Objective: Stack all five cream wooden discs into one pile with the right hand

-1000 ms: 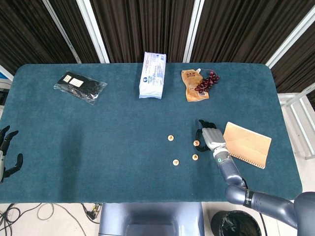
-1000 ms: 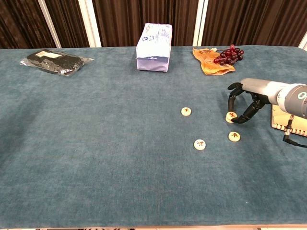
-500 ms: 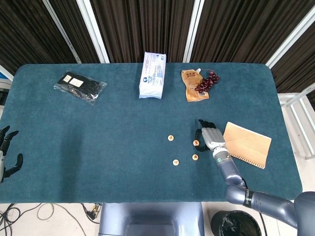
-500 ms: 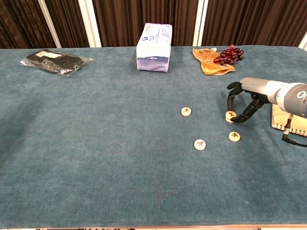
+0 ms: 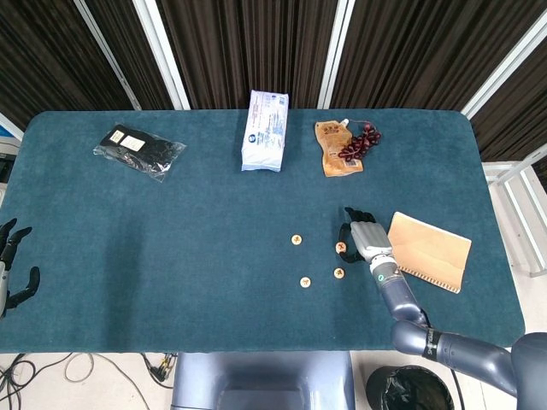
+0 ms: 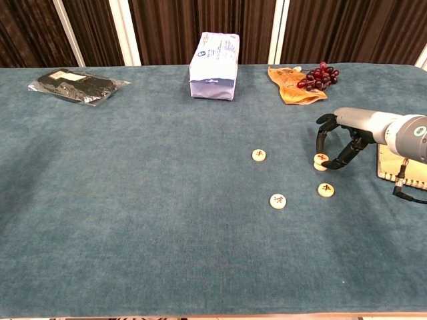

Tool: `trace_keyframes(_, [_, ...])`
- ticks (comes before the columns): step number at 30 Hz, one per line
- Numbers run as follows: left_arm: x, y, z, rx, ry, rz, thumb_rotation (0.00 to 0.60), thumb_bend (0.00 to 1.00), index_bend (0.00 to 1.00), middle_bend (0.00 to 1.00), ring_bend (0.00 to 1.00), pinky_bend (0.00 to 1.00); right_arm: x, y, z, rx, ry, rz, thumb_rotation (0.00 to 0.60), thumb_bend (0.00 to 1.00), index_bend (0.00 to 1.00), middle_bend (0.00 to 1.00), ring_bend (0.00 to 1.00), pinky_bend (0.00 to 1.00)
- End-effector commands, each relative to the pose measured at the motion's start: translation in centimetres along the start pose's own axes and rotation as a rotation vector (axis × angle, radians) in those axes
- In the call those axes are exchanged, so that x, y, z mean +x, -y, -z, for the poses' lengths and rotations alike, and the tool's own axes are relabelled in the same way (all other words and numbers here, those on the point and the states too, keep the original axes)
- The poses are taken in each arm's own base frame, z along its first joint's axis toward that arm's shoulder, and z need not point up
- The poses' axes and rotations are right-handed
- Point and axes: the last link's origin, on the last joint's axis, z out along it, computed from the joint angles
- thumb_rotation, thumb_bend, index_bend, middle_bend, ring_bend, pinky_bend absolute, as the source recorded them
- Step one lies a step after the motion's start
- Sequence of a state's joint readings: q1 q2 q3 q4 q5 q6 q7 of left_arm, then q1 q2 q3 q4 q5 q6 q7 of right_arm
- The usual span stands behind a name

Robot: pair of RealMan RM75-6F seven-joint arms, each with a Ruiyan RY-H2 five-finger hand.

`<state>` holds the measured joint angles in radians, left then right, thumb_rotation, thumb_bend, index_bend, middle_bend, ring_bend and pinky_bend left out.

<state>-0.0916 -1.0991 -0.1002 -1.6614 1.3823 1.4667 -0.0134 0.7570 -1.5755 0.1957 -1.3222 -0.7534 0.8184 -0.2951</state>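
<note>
Cream wooden discs with a red mark lie right of the table's middle. Single ones are at the left, at the front and at the front right. A thicker, two-high pile of discs sits under my right hand. That hand arches over the pile and pinches its top disc between thumb and a finger. My left hand hangs off the table's left edge, fingers apart and holding nothing.
A tan notebook lies just right of my right hand. At the back are a white packet, an orange pouch with grapes and a black bag. Teal cloth covers the table.
The two-high pile between my right hand's fingers has not moved. The other discs and my left hand have not moved.
</note>
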Motion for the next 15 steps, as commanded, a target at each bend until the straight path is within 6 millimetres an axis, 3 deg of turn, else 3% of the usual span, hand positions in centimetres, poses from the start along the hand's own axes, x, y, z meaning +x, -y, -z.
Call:
trace_keyframes(1, [-0.01,-0.01,0.00,-0.001,0.001,0.000,0.600,0.47,0.15,0.00,0.00,0.00,0.01,0.01,0.02,0.001,0.000,0.000,0.600,0.41,0.49,0.00,0.00,0.00])
trace_keyframes(15, [-0.02,-0.02,0.01,0.000,0.001,0.001,0.600,0.47,0.15,0.00,0.00,0.00,-0.14,0.06,0.29,0.009,0.008,0.002,0.600,0.41,0.49,0.00,0.00,0.00])
